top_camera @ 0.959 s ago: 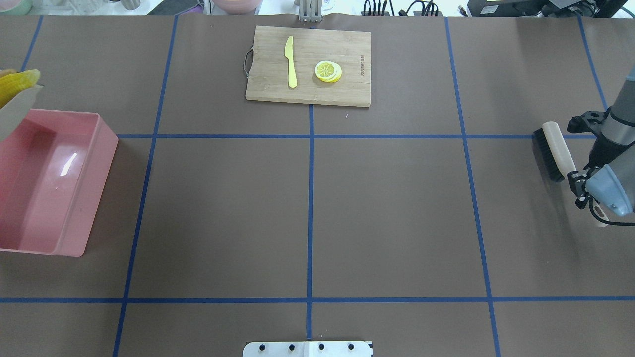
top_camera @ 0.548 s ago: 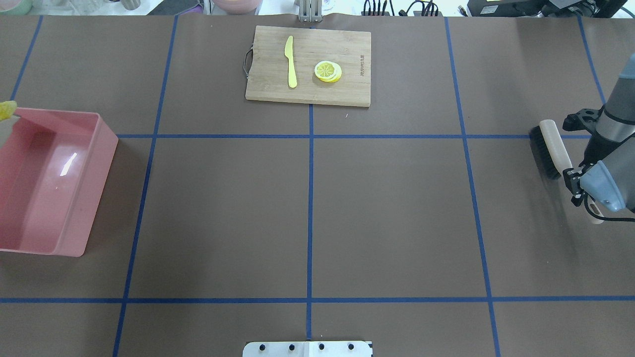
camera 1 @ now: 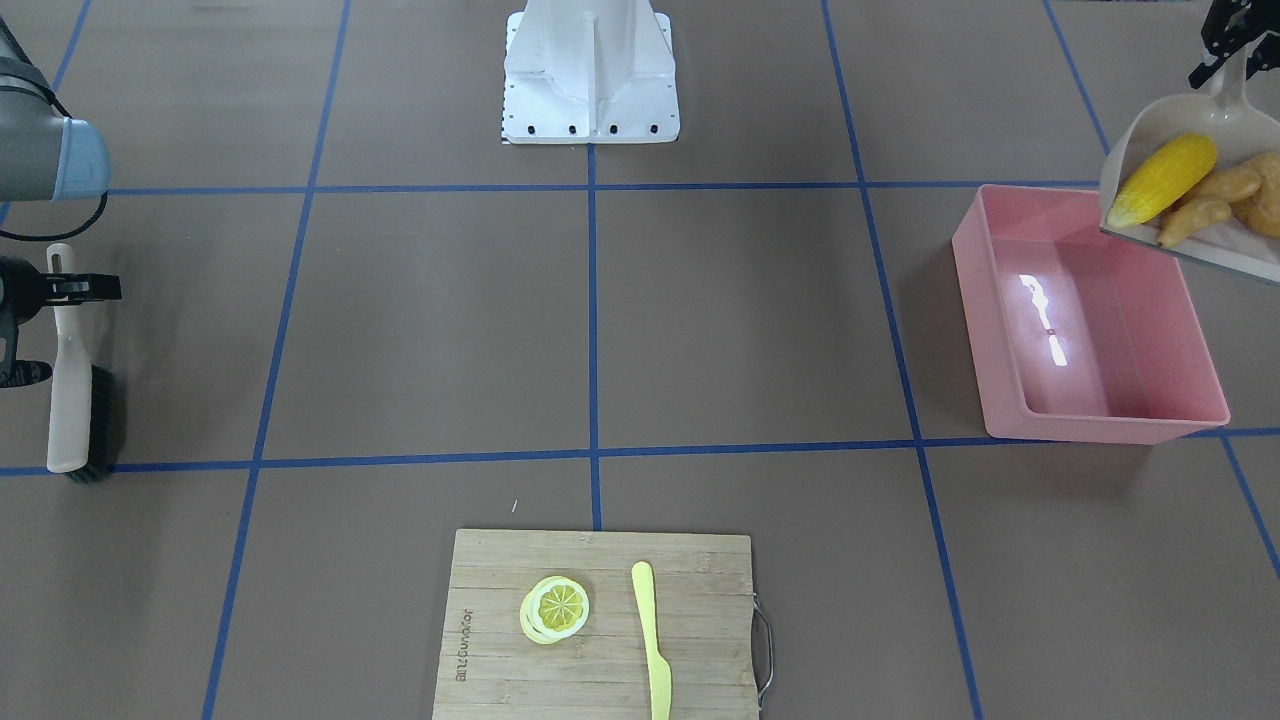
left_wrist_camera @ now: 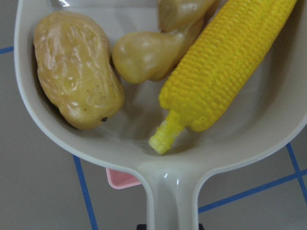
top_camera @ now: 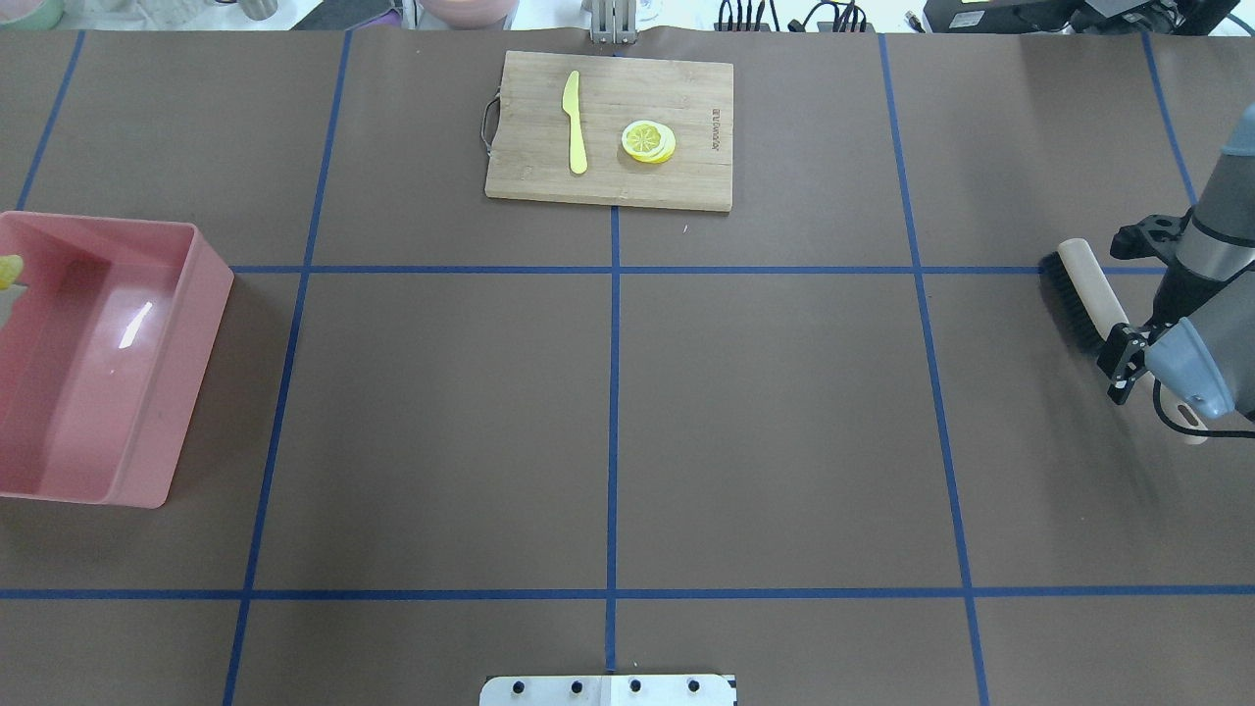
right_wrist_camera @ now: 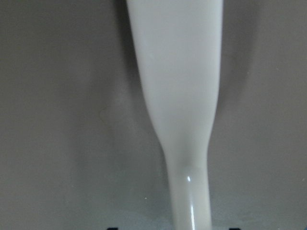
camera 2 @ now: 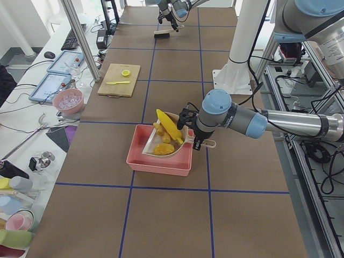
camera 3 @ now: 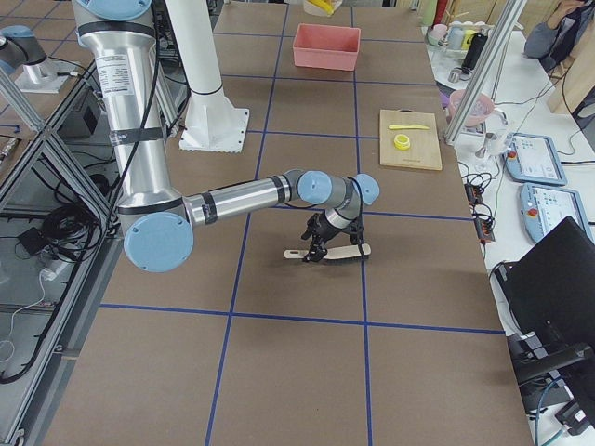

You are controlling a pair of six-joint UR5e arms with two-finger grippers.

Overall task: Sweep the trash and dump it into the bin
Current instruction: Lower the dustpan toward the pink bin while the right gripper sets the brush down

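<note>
The beige dustpan point(camera 1: 1150, 130) hangs tilted over the far end of the pink bin point(camera 1: 1085, 420). It carries the trash: the yellow corn cob point(camera 1: 1162, 178), tan ginger root point(camera 1: 1195, 215) and brown potato point(camera 1: 1265, 200). The left wrist view shows the potato point(left_wrist_camera: 76, 72), ginger point(left_wrist_camera: 153, 52) and corn point(left_wrist_camera: 230, 62) lying in the pan. My left gripper point(camera 1: 1228, 45) is shut on the dustpan handle point(left_wrist_camera: 172, 201). My right gripper point(top_camera: 1126, 365) is opening around the handle of a brush point(top_camera: 1079, 294), low at the table's right side. The bin point(top_camera: 147, 461) holds nothing.
A wooden cutting board point(top_camera: 686, 186) with a pale yellow knife point(top_camera: 575, 123) and a lemon slice point(top_camera: 647, 140) lies at the far middle of the table. The robot's base plate point(top_camera: 608, 690) is at the near edge.
The dustpan with the trash has moved from beyond the bin's far end to over the bin, almost out of the overhead view. The right gripper has begun to open around the brush handle.
</note>
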